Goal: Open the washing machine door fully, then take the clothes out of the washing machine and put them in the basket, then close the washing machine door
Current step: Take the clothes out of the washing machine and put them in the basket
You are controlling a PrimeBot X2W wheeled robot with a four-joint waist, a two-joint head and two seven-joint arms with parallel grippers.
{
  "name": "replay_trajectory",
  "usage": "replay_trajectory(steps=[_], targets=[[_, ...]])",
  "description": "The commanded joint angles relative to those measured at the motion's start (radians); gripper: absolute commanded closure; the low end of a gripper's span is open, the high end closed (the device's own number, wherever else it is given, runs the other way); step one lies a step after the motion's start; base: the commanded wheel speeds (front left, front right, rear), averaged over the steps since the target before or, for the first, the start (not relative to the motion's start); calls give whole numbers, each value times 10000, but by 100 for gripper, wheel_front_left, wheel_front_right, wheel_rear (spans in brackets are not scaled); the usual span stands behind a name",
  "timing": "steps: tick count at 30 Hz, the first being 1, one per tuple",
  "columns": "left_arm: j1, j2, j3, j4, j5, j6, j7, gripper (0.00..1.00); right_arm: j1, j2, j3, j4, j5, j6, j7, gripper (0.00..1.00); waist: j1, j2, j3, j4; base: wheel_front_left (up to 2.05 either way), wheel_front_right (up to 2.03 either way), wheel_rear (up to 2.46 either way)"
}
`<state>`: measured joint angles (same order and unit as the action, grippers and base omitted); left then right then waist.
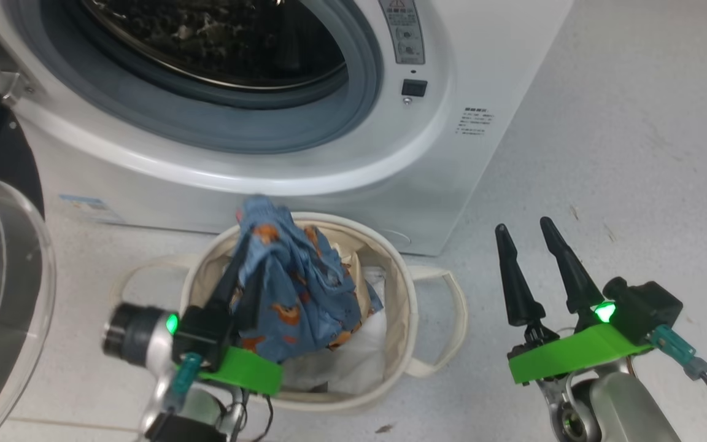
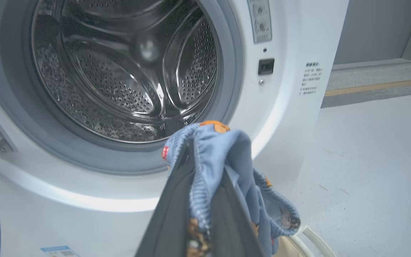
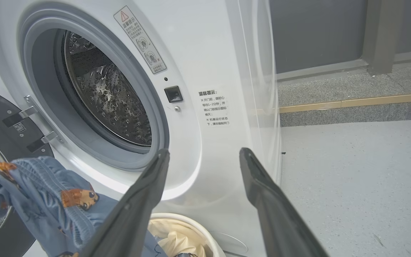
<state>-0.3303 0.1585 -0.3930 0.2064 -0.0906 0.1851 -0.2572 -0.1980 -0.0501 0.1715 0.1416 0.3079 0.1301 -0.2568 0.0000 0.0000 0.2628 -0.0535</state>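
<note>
Clamped tight in left gripper [image 2: 202, 167]: blue animal-print garment [image 1: 292, 288], draped over the tips. Directly beneath the hand, cream canvas basket [image 1: 412, 307], holding a white sheet [image 1: 353, 362] and cream cloth [image 3: 170, 237]. Judged mid-unloading, at the drop. Next: lower, open the jaws, let the garment fall inside the rim rather than across it. Ahead of the hand, washing machine [image 1: 341, 178], drum [image 2: 120, 78] showing bare metal. To the hand's left, washing machine door [image 1: 3, 276] swung wide, closing likely due soon. Off to its right, right gripper [image 1: 522, 224] spread apart, carrying nothing.
</note>
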Motion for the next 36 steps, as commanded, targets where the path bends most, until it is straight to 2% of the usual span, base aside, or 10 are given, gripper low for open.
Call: replay_trajectory(steps=[1,8,17,25,34,35,36], targets=[[-363,25,261,-28,-1,-64,-45,100,-151,-1,174,-326,-70,6,-49,0,0,0,106,-51,0,0,0],[-1054,-280,129,2616,-187,-577,-45,100,-322,-1,455,-420,-83,6,-49,0,0,0,592,-271,0,0,0],[-2180,-617,461,5309,-370,-678,-45,100,-589,-1,783,-602,113,6,-49,0,0,0,1393,-828,0,0,0],[-2918,-540,658,6443,-122,-469,-45,100,-893,-1,709,-728,317,6,-49,0,0,0,2196,-1334,0,0,0],[-3297,-449,837,6929,9,-200,-45,100,-1159,-1,637,-811,435,6,-49,0,0,0,2543,-1410,0,0,0],[-3311,-463,855,6949,12,-175,-45,83,-1170,-1,624,-806,428,6,-49,0,0,0,2536,-1386,0,0,0],[-3308,-481,869,6994,13,-153,-45,6,-1175,-1,608,-795,410,6,-49,0,0,0,2514,-1348,0,0,0]])
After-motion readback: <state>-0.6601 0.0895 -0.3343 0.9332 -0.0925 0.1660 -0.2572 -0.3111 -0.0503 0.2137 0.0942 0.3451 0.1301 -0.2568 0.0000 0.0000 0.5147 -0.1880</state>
